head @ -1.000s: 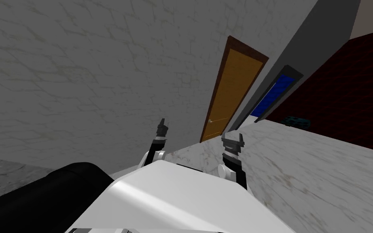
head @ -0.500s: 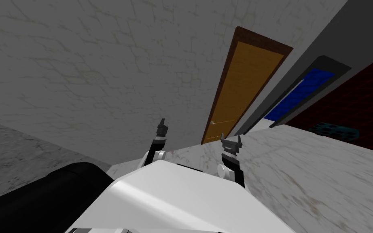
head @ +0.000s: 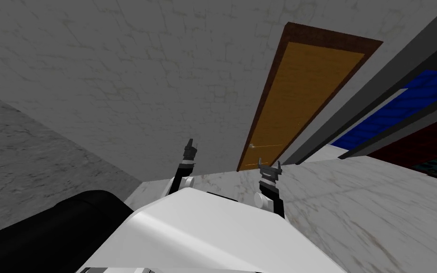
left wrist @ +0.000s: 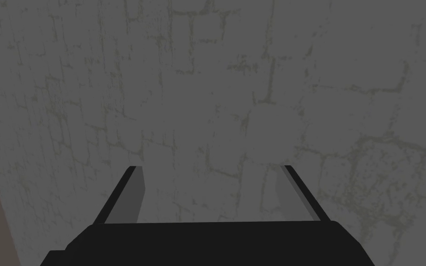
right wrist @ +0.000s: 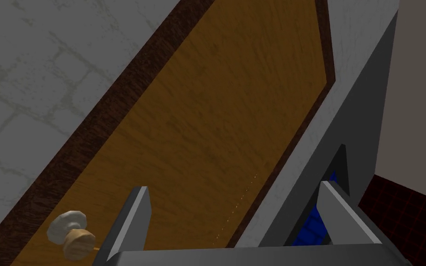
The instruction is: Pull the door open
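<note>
Grey stone-patterned wall (head: 118, 71) is spread over the upper left and centre of the head view. Pale marbled floor (head: 378, 213) is seen across the lower right.

Door (head: 303, 95), the task item, is placed upper right of centre. It is an ochre wood-grain panel set in a dark brown frame (head: 331, 40), and it is rendered with the same slant as the rest of the shot. In the right wrist view it is seen sitting flush in that frame.

A plain grey wall (head: 345, 109) is seen past a strip of stone-patterned wall on the door's right side. Further right a blue panel (head: 388, 118) is set in a dark surround, with a dark red surface (head: 426, 142) at the right edge.

Both grippers are shown small, just below frame centre.
- **Left gripper (head: 190, 144):** held in front of the stone wall, well left of the door. Its fingers (left wrist: 133, 194) are spread apart and nothing is held.
- **Right gripper (head: 269, 164):** located at the door's bottom-right corner. Its fingers (right wrist: 136, 217) are spread wide and nothing is held. It is pointed at the door panel.

Knob (right wrist: 71, 231) has a tan head on a pale round base and is mounted near the door's left edge. It is found just outside one right-gripper finger and is not touched.
</note>
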